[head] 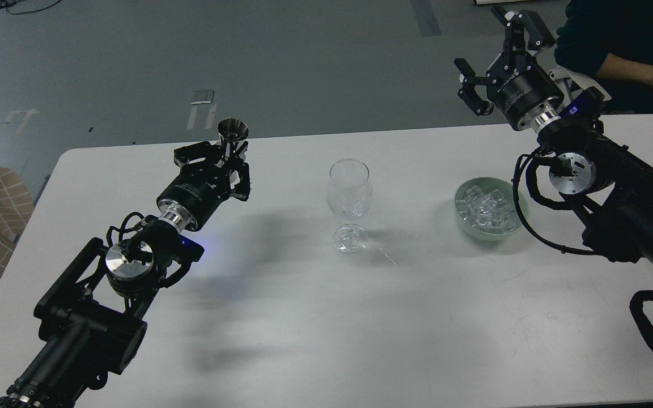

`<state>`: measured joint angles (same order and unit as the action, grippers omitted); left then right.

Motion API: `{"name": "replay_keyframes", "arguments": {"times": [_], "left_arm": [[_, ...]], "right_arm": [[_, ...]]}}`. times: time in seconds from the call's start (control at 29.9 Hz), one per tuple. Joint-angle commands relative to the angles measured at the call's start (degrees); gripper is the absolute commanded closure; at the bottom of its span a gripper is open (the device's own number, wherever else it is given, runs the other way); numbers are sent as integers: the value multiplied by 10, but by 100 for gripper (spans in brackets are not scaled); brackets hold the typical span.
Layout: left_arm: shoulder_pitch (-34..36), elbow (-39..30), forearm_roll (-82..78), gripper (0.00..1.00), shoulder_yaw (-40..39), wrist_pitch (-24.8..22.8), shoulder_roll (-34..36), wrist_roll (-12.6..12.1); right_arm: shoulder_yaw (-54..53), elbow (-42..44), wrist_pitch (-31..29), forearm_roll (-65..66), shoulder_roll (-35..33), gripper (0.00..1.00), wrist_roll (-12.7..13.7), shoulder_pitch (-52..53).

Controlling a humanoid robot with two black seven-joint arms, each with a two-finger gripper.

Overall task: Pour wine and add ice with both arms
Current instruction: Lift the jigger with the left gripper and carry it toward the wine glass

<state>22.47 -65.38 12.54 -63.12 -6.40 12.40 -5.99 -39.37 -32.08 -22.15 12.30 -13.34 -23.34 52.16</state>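
1. The left gripper is closed around the stem of a small metal cup, a funnel-shaped jigger whose mouth stands above the fingers. It is held upright, probably so that whatever it carries stays in until pouring; I cannot tell whether it holds any wine.
2. The wine glass stands to the right of that gripper, well apart from it, upright and seemingly empty. It sits between the two arms, likely so that either can reach it.
3. The right gripper is spread wide and holds nothing, raised beyond the table's far edge.
4. The ice lies in a pale green bowl, below and nearer than the right gripper, just beside that arm's wrist, on the side meant to fetch it.
5. Count: two grippers, one glass, one bowl, one metal cup, and many cubes, too heaped to number.
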Motion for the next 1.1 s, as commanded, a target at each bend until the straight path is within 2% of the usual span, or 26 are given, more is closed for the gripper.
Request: {"name": "replay_keyframes", "arguments": {"times": [0.0, 0.23, 0.43, 0.6, 1.07], "left_arm": [[0, -23, -1, 100, 1, 30, 0, 0], [1, -79, -1, 100, 5, 63, 0, -2], [6, -94, -5, 100, 6, 69, 1, -30], [8, -120, -22, 100, 5, 95, -4, -38], [7, -179, -61, 100, 27, 162, -30, -40]], "right_arm": [[0, 0, 0, 0, 1, 0, 0, 0], [0, -1, 0, 0, 0, 0, 0, -1], [0, -2, 0, 0, 0, 0, 0, -2], [1, -2, 0, 0, 0, 0, 0, -2], [1, -3, 0, 0, 1, 0, 0, -4]]}}
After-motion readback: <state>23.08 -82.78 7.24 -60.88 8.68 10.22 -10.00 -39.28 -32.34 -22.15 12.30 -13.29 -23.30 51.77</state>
